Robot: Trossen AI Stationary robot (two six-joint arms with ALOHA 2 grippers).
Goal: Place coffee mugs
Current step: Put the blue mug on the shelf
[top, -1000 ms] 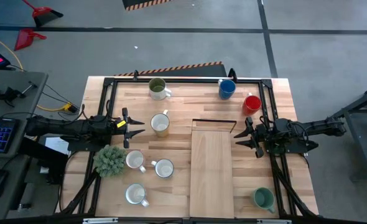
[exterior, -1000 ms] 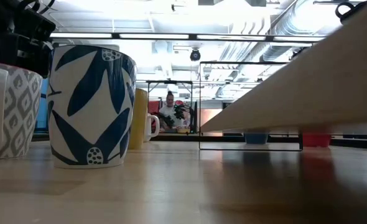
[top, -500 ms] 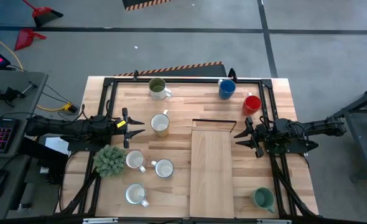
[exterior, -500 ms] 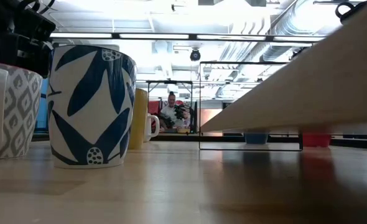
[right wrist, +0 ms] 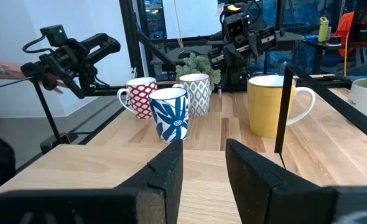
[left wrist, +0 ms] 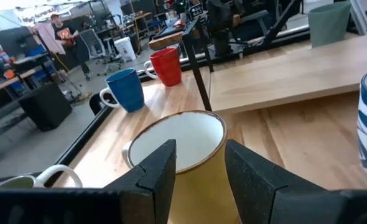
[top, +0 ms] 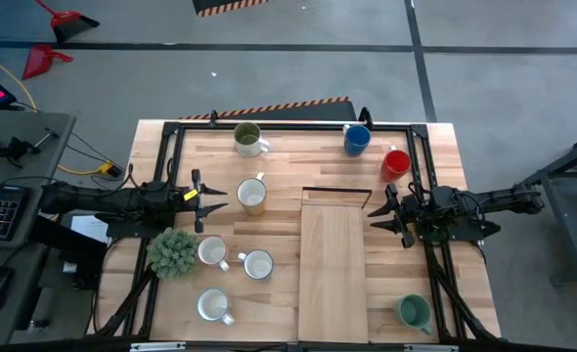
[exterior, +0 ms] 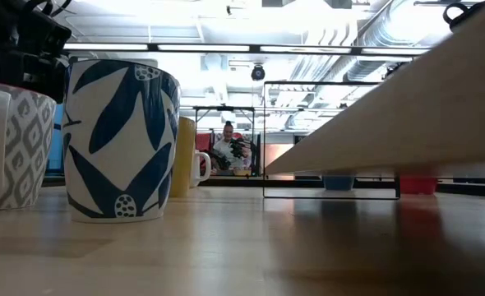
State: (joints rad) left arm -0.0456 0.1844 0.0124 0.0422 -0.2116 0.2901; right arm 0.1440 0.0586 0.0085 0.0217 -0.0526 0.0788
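Left hand (top: 216, 199) open, empty, beside yellow mug (top: 252, 197); right hand (top: 377, 214) open, idle. Recommend centring fingers around mug before closing.

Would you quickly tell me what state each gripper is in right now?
Left gripper: open, holding nothing, beside the yellow mug.
Right gripper: open, holding nothing, at the board's edge.

A bushy green plant (top: 173, 251) stands beside some mugs.

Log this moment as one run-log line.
left tool: open, empty, beside round yellow ceramic mug | right tool: open, empty, at raised wooden board | mugs held: none
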